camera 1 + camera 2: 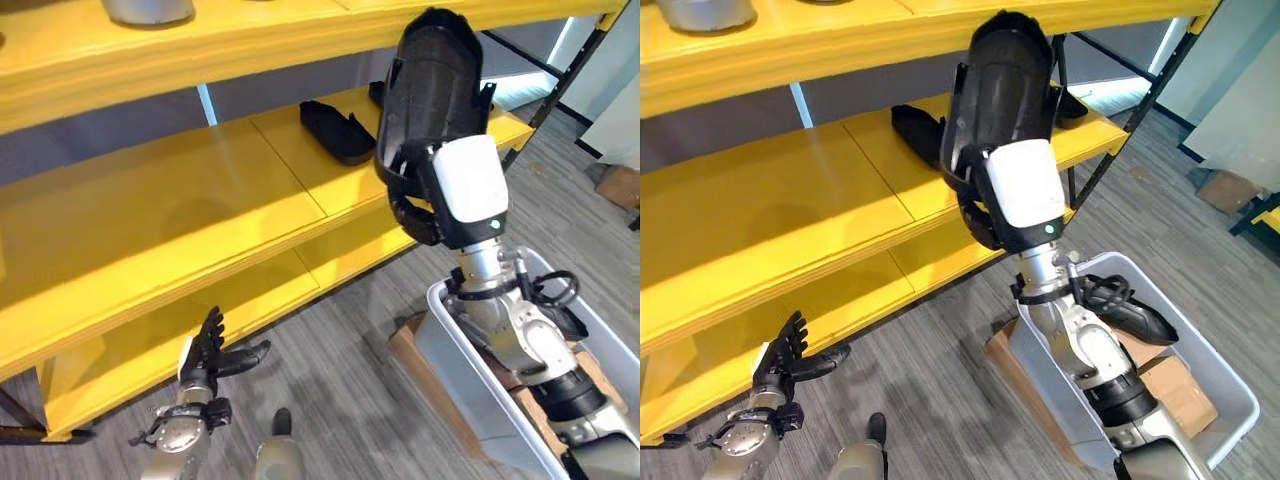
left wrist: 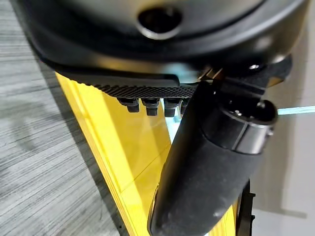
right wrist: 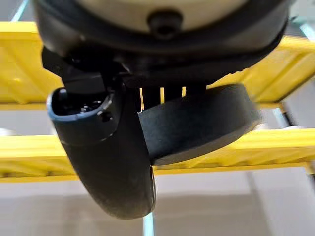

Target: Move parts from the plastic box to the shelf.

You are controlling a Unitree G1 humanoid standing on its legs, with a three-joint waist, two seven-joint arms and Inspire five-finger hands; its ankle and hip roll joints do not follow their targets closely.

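My right hand (image 1: 470,188) is raised in front of the yellow shelf (image 1: 150,225), with its fingers curled round a large black part (image 1: 432,80) that stands upright above it. The right wrist view shows the thumb (image 3: 110,147) pressed against that black part (image 3: 197,123). Below, at the lower right, stands the grey plastic box (image 1: 1205,350) with another black part (image 1: 1130,312) in it. On the shelf's middle level lies a flat black part (image 1: 335,130). My left hand (image 1: 207,352) hangs low by the shelf's bottom level, fingers straight and holding nothing.
A metal can (image 1: 150,10) stands on the top level. A further dark part (image 1: 1072,100) rests at the middle level's right end. A cardboard box (image 1: 410,350) sits under the plastic box. Black shelf struts (image 1: 1120,140) run diagonally at the right. Grey wood-look planks cover the floor.
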